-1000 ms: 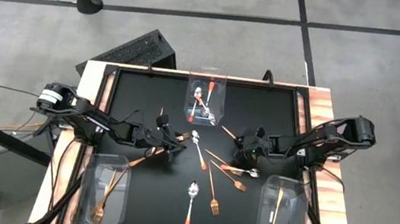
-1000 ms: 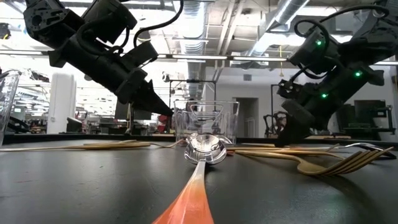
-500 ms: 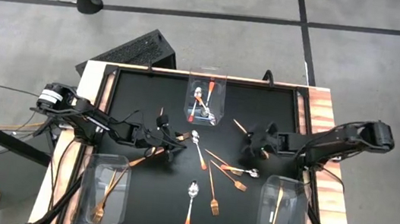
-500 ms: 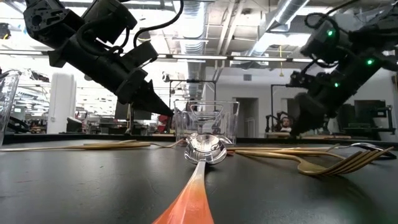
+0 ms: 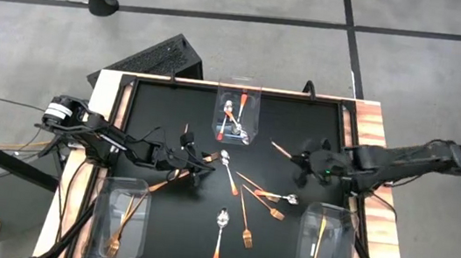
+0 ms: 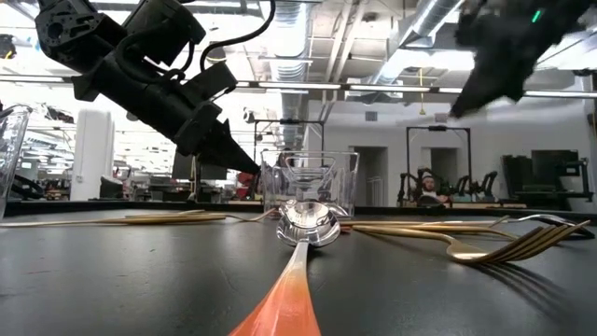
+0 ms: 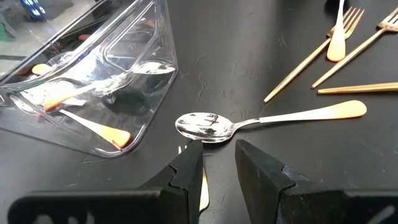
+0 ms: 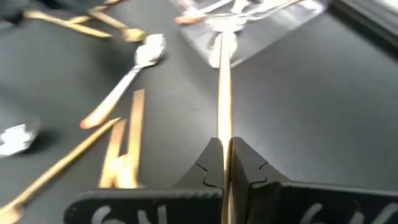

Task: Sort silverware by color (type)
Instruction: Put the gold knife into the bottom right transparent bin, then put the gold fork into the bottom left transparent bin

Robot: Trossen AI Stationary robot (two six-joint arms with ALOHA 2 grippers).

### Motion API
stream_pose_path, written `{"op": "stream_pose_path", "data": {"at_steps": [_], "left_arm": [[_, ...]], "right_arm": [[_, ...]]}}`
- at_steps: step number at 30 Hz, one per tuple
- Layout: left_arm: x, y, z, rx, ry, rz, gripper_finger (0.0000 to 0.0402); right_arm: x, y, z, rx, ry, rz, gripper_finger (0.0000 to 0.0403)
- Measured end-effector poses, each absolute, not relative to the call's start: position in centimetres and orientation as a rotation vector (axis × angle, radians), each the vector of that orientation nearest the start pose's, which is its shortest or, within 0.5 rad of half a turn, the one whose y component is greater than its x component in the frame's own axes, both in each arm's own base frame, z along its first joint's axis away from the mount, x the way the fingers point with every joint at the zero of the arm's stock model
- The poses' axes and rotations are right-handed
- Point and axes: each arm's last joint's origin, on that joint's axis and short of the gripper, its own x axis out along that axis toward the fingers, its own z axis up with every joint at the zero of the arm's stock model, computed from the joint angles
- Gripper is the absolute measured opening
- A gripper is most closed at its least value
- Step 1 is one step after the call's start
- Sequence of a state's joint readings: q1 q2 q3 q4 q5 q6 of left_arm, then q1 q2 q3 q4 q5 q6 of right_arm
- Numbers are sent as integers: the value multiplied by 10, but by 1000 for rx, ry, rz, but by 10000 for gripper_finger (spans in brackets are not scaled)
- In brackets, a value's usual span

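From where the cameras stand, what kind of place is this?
Probably a robotics lab or workshop: a black work table on bare concrete floor, exposed ceiling ducts, and more robot arms in the background.

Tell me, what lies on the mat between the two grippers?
In the high view, a spoon with an orange handle lies between the left gripper and the right gripper, which holds a thin gold knife.

Counts, overhead view.
Clear bins (image 5: pixel 238 102): 3 (12, 7, 5 o'clock). Loose spoons (image 5: pixel 219 233) on bench (image 5: pixel 162 112): 3. Arms (image 5: pixel 106 136): 2.
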State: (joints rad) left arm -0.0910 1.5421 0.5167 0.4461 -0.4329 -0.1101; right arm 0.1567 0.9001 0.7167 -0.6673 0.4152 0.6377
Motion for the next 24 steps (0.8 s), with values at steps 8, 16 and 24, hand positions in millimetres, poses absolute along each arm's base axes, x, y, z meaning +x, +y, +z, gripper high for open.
{"op": "stream_pose_path", "data": {"at_steps": [8,16,24], "left_arm": [[269,-12,138,52,539,387,84],[271,-12,141,63,509,383,84],[274,-12,145,59,457,373,84]], "right_arm": [[133,62,280,586,983,-127,17],[98,95,269,863,1335,-247,13],[105,126,257,919,1197,-389,17]]}}
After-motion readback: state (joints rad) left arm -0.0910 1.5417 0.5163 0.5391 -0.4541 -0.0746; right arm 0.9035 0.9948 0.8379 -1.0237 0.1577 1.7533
